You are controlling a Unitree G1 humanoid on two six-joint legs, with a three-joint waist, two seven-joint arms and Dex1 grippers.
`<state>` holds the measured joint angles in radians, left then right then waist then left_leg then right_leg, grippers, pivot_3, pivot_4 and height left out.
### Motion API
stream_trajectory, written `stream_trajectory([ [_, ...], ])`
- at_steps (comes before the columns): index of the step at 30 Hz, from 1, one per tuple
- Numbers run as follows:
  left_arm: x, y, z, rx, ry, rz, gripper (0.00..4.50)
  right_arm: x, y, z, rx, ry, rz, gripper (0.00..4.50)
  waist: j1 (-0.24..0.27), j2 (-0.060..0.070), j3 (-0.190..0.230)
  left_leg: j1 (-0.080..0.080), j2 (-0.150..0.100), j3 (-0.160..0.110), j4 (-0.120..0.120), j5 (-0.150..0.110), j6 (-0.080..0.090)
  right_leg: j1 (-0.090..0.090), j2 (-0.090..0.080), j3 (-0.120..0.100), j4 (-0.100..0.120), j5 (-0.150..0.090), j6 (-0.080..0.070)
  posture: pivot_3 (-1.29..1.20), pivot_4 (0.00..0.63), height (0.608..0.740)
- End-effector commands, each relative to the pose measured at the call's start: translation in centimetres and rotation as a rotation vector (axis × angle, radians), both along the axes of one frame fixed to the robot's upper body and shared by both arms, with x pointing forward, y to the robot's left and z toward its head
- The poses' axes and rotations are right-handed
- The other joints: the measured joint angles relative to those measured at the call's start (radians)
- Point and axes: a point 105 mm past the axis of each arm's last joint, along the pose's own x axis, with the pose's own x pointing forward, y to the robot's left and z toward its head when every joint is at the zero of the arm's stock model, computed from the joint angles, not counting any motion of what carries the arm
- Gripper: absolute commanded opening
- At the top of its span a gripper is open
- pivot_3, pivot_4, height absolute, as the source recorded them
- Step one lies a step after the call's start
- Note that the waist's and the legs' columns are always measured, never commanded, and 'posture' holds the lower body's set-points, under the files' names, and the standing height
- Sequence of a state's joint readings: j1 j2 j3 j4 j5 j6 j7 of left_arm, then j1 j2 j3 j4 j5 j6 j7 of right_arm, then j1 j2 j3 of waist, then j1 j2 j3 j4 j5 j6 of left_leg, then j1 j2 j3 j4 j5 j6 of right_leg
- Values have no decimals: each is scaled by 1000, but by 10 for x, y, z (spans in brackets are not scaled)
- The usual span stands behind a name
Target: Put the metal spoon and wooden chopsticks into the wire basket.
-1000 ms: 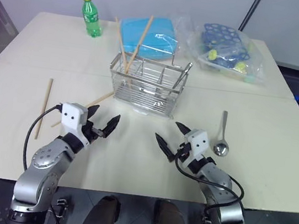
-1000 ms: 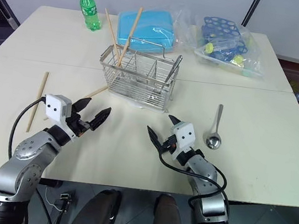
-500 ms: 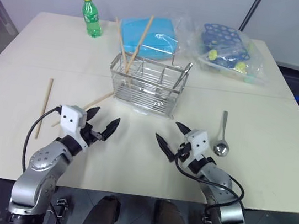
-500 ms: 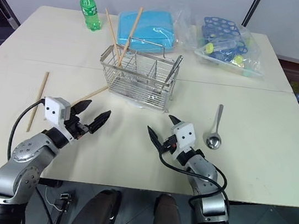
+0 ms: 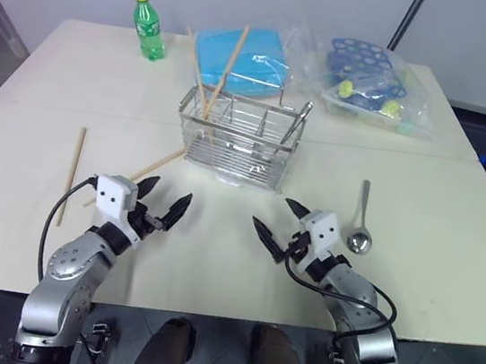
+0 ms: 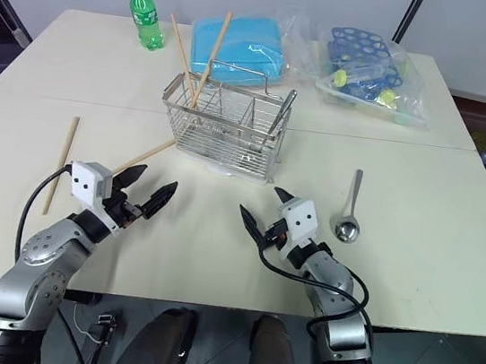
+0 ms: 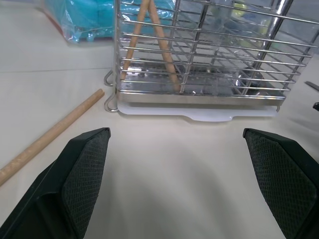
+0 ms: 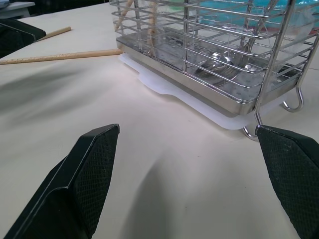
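While both arms reach forward, each end effector (image 5: 160, 205) gapes empty.

Both arms are silver-grey metal with rounded joints. Each wrist carries a white boxy camera block with two small dark holes. Black cables loop beside each forearm. The left gripper (image 5: 164, 205) and right gripper (image 5: 275, 220) have pointed black fingers (image 7: 83, 169) with cross-hatched inner pads.
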<state>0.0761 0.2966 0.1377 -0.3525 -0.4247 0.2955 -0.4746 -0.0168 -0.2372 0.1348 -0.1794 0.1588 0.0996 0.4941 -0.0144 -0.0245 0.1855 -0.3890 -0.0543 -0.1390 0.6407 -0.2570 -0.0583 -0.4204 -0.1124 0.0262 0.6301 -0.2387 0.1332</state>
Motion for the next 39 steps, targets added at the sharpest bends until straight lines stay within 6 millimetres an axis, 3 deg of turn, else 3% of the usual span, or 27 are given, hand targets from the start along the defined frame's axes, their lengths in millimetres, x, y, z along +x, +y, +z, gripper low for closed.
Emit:
stream_trajectory([
  [1,-1,-2,11,10,-43,-12,4486,1,0,9,3,-37,4,4500,0,0,0,0,0,0,0,0,0,0,0,0,0,0,0,0,150,740],
  [8,-19,-15,47,59,-91,-169,4486,1,0,8,-5,-34,11,4500,0,0,0,0,0,0,0,0,0,0,0,0,0,0,0,0,150,740],
  [20,-59,-37,87,182,-33,-645,4486,7,-4,20,2,10,8,4500,-2,2,1,0,0,0,0,0,0,0,0,0,0,-2,-3,0,150,740],
  [26,-51,-36,97,190,-60,-707,4486,13,-32,48,-39,146,-81,4500,-1,5,3,0,0,0,0,0,0,0,0,0,0,-2,-3,0,150,740],
  [35,-50,-43,82,156,-93,-762,4486,25,-101,104,-69,285,-298,4500,0,6,3,-1,0,0,-1,0,1,0,0,0,-1,-2,-3,0,150,740],
  [39,-51,-48,77,148,-110,-769,4486,31,-124,110,-86,357,-362,4500,1,6,3,-1,0,1,-1,0,1,0,0,0,-1,-2,-3,0,150,740],
])
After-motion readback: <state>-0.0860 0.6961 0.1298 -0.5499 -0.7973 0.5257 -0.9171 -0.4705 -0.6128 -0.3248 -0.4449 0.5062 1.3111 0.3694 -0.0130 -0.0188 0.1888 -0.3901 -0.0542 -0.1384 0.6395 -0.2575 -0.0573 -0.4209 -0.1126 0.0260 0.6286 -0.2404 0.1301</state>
